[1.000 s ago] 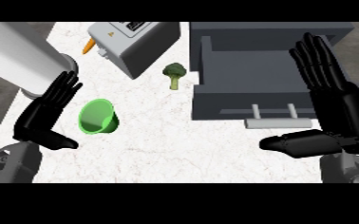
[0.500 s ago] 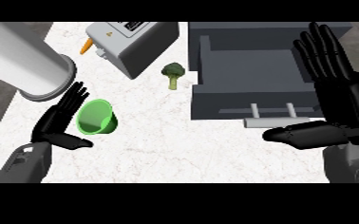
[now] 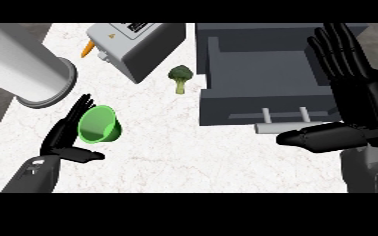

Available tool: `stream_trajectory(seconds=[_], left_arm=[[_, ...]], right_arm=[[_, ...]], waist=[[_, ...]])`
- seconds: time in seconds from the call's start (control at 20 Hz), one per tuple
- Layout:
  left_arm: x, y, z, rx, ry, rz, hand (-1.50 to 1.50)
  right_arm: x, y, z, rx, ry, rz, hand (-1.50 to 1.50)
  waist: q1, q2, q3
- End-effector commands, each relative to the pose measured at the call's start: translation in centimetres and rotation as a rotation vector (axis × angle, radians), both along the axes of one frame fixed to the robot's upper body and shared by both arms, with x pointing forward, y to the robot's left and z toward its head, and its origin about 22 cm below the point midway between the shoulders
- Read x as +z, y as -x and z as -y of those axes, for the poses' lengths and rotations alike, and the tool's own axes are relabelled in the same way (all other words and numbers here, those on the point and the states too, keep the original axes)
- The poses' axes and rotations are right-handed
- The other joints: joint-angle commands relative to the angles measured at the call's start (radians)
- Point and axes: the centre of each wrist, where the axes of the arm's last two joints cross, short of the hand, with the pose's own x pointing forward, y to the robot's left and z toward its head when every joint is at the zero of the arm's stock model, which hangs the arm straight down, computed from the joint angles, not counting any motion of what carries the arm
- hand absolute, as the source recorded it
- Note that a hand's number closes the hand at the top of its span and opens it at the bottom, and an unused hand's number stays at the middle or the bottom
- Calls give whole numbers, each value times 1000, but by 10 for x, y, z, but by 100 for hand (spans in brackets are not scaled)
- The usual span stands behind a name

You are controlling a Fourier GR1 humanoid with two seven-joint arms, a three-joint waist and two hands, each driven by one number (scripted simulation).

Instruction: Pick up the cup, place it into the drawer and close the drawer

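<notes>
White marbled counter [image 3: 192,150] fills the view, with a wide bare stretch along its near side between the two arms. Up left, a big grey cylinder [image 3: 33,72] leans in from the edge, and a toaster [image 3: 133,45] sits behind it with an orange carrot [image 3: 87,49] tucked at its left side. A broccoli [image 3: 180,76] stands alone in the gap between toaster and drawer. The drawer [image 3: 266,87] is pulled open at the right, its handle [image 3: 284,115] facing the near edge. The green cup [image 3: 99,125] stands upright at the left, mouth up, beside the left hand [image 3: 68,135], which is spread flat, fingers straight, right against the rim and gripping nothing. The right hand [image 3: 341,97] stands open over the drawer's right wall, thumb stretched below the handle. Since half a second ago the left hand has closed in on the cup; the right has barely shifted.
</notes>
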Motion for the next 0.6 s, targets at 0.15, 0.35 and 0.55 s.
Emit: stream_trajectory(seconds=[0.15,0.35,0.55], left_arm=[[0,-2,0,-71,100,91,-150],[-4,-4,10,-58,96,114,-150],[-5,-6,15,-99,96,110,-150]], right_arm=[[1,4,0,4,-8,-20,-150],[-2,-7,23,3,-10,4,-150],[8,-5,4,-4,0,-2,-150]], waist=[[-5,0,0],[-13,8,-1],[-6,3,-1]])
